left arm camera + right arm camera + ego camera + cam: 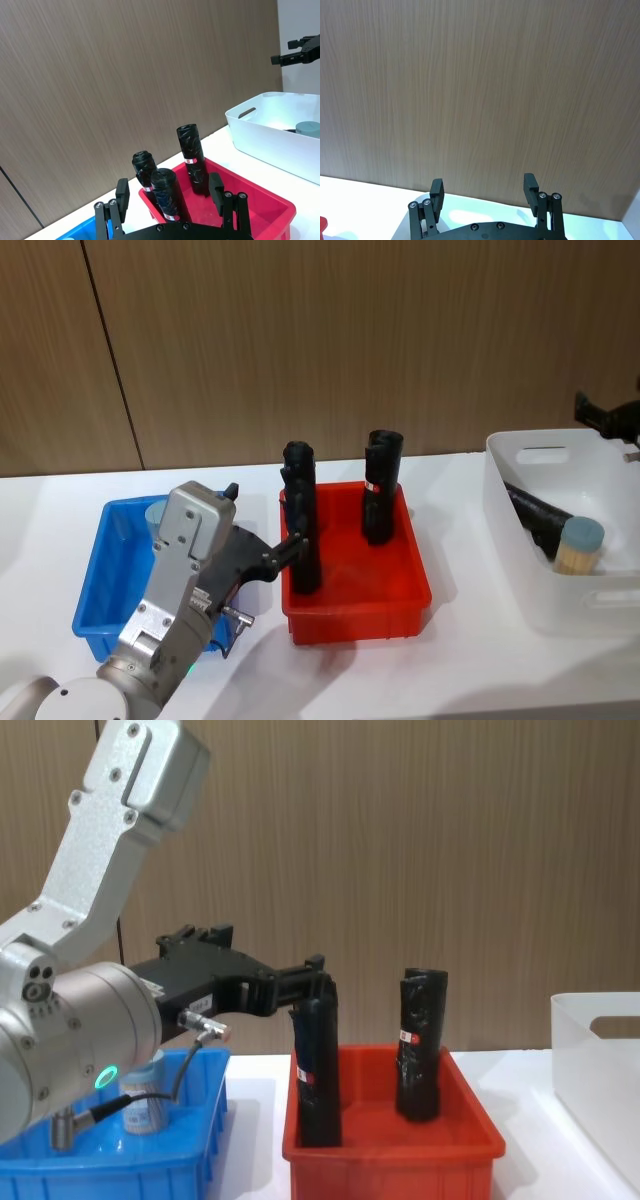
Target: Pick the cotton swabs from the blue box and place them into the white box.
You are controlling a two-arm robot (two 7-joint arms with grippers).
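The left gripper [170, 197], jaws spread and empty, hangs between the blue box [100, 585] and the red bin, pointing toward the black rolls; the right gripper [483, 192], also spread, waits beyond the white box [520, 540]

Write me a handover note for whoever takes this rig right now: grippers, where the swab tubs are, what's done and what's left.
Left gripper: open, empty, raised between the blue box and the red bin, pointing toward the black rolls.
Right gripper: open, empty, held high behind the white box.
Done: one cotton swab tub lies in the white box, beside a black roll there.
Left: one cotton swab tub stands in the blue box, partly hidden by the left arm. Whether more sit behind it cannot be told.
Next, probably: lower the left gripper onto that tub.
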